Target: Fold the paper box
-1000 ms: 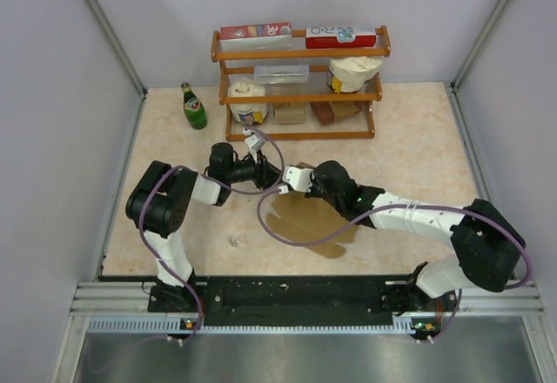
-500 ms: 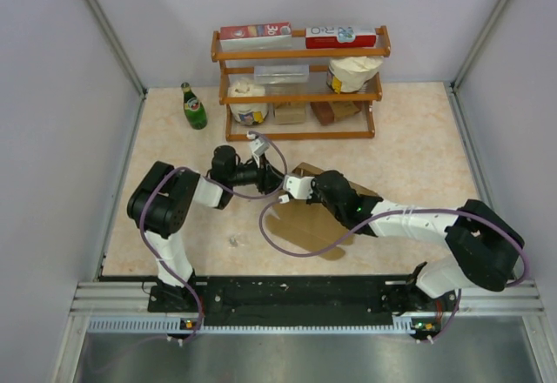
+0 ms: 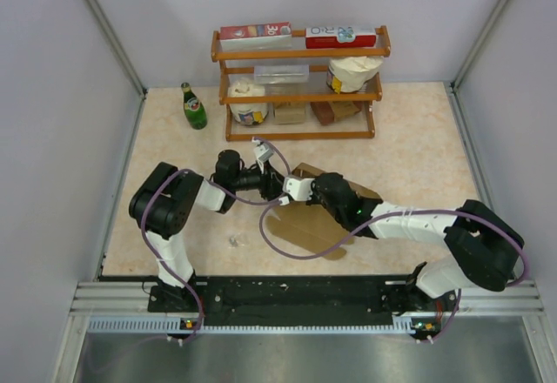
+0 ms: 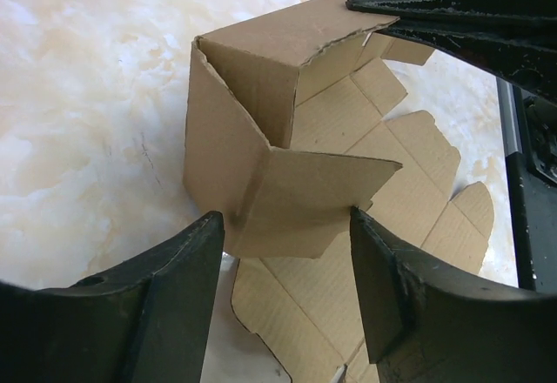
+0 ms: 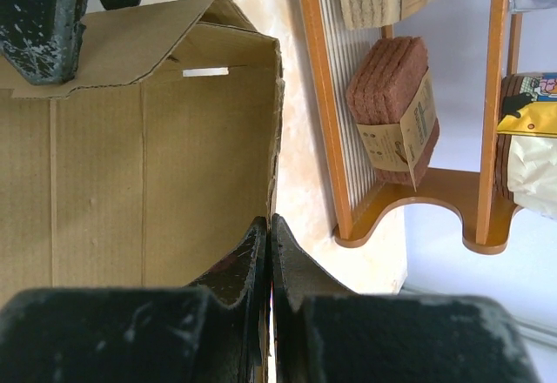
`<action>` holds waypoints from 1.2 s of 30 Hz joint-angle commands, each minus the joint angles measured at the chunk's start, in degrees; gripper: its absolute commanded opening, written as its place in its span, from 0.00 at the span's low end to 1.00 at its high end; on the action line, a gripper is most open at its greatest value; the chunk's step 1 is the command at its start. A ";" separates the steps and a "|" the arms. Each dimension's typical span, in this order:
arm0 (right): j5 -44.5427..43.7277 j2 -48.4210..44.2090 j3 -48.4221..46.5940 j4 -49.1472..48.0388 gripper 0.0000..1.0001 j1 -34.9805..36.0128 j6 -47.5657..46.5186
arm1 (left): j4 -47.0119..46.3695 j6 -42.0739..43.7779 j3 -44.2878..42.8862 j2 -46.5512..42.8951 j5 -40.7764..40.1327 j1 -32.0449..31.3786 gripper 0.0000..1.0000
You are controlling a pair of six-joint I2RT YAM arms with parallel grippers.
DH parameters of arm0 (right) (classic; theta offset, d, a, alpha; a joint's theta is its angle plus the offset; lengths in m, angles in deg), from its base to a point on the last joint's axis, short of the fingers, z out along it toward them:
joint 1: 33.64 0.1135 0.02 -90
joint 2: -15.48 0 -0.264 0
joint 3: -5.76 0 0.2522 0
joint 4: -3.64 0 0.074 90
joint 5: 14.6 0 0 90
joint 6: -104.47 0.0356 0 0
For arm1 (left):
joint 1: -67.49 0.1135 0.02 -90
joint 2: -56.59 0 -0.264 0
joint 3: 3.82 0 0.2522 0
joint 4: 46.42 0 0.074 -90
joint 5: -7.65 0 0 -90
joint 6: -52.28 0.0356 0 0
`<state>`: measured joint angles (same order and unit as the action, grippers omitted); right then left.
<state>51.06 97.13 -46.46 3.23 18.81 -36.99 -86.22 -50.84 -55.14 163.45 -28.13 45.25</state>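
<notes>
At table centre, between the two arms, the paper box (image 3: 306, 223) is partly erected: one far corner stands upright, the remaining panels lie flat toward the near side. Right gripper (image 5: 268, 229) is closed narrow, pinching the top edge of an upright wall. Left gripper (image 4: 287, 231) is spread wide, straddling the loose side flap (image 4: 313, 200) at the left corner; contact cannot be confirmed. Recommended procedure: hold the right pinch firm as an anchor, close the left squarely on the flap, rotate it about its crease, and avoid sideways pull that could collapse the raised corner
</notes>
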 commanded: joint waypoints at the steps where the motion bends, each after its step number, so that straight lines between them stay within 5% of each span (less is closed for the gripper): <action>1: -0.27 -0.79 1.19 -2.43 0.00 1.60 -0.57 | -3.13 2.22 -0.41 -2.54 -0.95 -0.26 0.65; 36: -8.97 2.73 7.69 -17.02 0.02 7.50 -8.57 | 1.35 8.20 1.17 -5.09 -12.90 -3.69 0.66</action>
<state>43.02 98.81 -39.38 -10.39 24.86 -44.75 -83.53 -43.63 -54.38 160.66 -38.56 41.84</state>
